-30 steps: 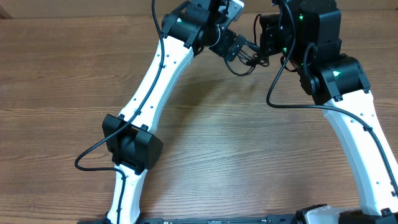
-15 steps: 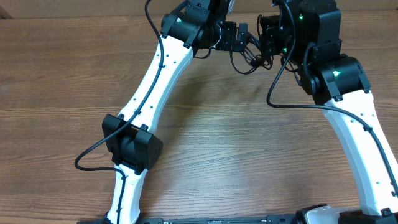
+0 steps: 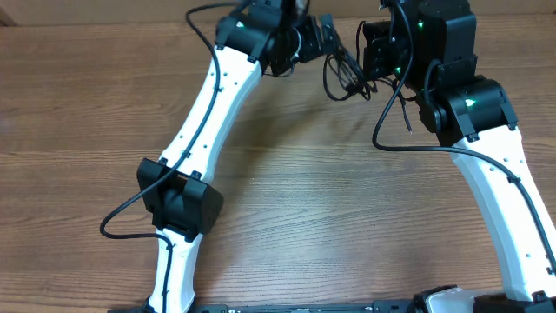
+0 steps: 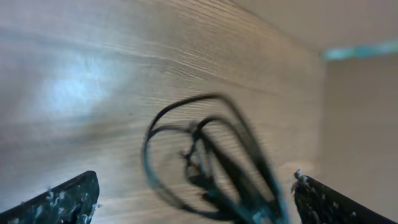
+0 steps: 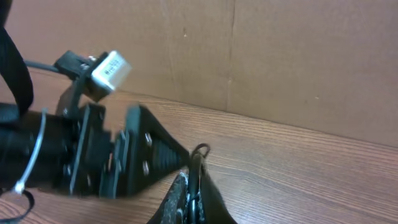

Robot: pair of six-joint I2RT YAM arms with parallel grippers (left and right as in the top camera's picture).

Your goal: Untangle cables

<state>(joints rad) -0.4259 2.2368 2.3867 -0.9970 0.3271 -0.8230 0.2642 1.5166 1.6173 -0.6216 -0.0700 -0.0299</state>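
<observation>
The cables [image 3: 344, 73] are a small tangle of thin black loops hanging above the table near its far edge, between my two grippers. My right gripper [image 3: 368, 69] is shut on them. In the right wrist view its fingertips [image 5: 194, 185] pinch a black strand, and a small cable loop [image 5: 200, 150] pokes out past them. My left gripper [image 3: 330, 36] is open just left of the tangle. In the blurred left wrist view the cables [image 4: 205, 158] hang between its wide-apart fingers [image 4: 65, 199], untouched. One loose cable end [image 3: 405, 117] dangles by the right arm.
The brown wooden table [image 3: 313, 200] spreads below both white arms. A cardboard wall [image 5: 280, 56] stands just behind the table's far edge. The left arm's elbow block [image 3: 178, 200] and its thick wire loop sit at the front left.
My left gripper has turned beside the tangle. The tangle has shifted and stretched upward a little. A loose strand now dangles by the right arm.
</observation>
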